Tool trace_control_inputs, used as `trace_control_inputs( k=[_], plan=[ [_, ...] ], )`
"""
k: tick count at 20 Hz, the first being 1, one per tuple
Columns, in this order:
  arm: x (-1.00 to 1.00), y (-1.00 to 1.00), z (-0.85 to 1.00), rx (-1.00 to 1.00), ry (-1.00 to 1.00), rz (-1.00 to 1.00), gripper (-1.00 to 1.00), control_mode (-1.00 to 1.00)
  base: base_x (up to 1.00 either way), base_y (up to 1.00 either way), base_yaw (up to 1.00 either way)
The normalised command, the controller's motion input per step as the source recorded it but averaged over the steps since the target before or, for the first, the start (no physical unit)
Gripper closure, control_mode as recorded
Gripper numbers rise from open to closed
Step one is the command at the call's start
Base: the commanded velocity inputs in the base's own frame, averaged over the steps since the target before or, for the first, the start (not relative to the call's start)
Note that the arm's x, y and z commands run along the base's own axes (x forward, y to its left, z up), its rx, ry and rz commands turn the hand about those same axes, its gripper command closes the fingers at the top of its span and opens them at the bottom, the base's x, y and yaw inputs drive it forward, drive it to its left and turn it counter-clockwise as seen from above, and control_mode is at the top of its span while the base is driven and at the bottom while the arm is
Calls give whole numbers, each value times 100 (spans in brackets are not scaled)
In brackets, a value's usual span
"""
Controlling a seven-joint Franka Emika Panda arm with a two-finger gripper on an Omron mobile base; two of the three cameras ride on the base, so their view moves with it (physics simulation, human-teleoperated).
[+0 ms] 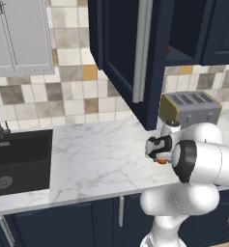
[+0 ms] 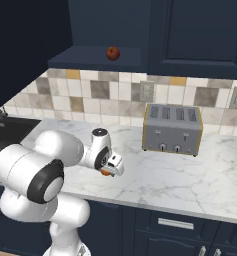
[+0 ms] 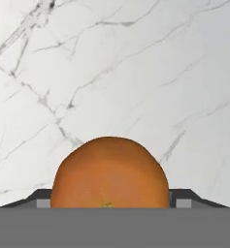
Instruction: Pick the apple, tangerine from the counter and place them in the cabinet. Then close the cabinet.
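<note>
The tangerine (image 3: 109, 172), bright orange, rests on the white marble counter (image 3: 111, 72) between my gripper's (image 3: 110, 203) two fingertips (image 3: 42, 202), one at each side, close to its skin. The jaws stand open around it and I cannot tell whether they touch. From the base views my gripper (image 2: 110, 169) points down at the counter's (image 1: 101, 159) front part, with the tangerine (image 2: 106, 172) peeking out below the hand. The apple (image 2: 113, 53), dark red-brown, lies on the bottom shelf of the navy cabinet (image 2: 95, 59). Its door (image 1: 121, 48) stands open with the silver bar handle (image 1: 142, 48) facing out.
A silver toaster (image 2: 171, 129) stands at the back of the counter, right of my hand. A black sink (image 1: 19, 161) with a faucet is set in at the far left. A light grey wall cabinet (image 1: 19, 34) hangs above it.
</note>
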Motion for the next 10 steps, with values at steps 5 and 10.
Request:
trace_control_inputs(
  k=[5, 10],
  plan=[
    [-2, 0, 11, 0, 0, 0, 100, -100, 0, 0, 0],
    [-32, -2, 93, -4, -18, 2, 100, -100, 0, 0, 0]
  ],
)
